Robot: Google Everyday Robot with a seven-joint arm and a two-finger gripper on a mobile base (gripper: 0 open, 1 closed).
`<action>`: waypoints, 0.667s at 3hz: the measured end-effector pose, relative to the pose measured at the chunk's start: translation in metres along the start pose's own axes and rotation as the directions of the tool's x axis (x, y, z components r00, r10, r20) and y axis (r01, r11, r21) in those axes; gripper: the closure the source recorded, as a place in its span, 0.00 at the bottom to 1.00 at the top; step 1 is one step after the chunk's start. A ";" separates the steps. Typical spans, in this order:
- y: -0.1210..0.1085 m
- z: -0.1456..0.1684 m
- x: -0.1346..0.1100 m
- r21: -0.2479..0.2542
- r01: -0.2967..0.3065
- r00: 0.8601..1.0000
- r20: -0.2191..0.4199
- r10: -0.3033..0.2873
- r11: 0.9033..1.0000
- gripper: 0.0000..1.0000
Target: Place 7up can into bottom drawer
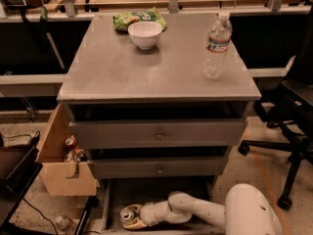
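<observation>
The 7up can (127,214) stands upright, silver top facing the camera, at the left end of the open bottom drawer (113,196). My gripper (135,216) is low inside that drawer. Its tan fingers (137,224) are opening around the can from the right. My white arm (195,210) reaches in from the lower right, and its large white base link fills the bottom right corner. The can's body is mostly hidden by the fingers.
Two grey drawers with brass knobs (160,135) stand slightly open above. On the cabinet top are a water bottle (216,45), a white bowl (145,33) and a green bag (139,18). A tan wooden box (62,168) hangs at the left. An office chair (292,131) stands at the right.
</observation>
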State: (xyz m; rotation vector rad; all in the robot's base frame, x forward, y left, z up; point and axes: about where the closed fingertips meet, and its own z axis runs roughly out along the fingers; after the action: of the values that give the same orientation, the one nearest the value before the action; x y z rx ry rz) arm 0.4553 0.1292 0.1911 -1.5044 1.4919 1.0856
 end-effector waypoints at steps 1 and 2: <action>0.002 0.002 -0.001 -0.004 -0.001 1.000 0.002 0.001 1.000 0.04; 0.003 0.004 -0.001 -0.006 -0.002 1.000 0.003 0.002 1.000 0.00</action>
State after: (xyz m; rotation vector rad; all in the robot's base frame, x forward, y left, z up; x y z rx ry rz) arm 0.4524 0.1327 0.1907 -1.5053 1.4889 1.0942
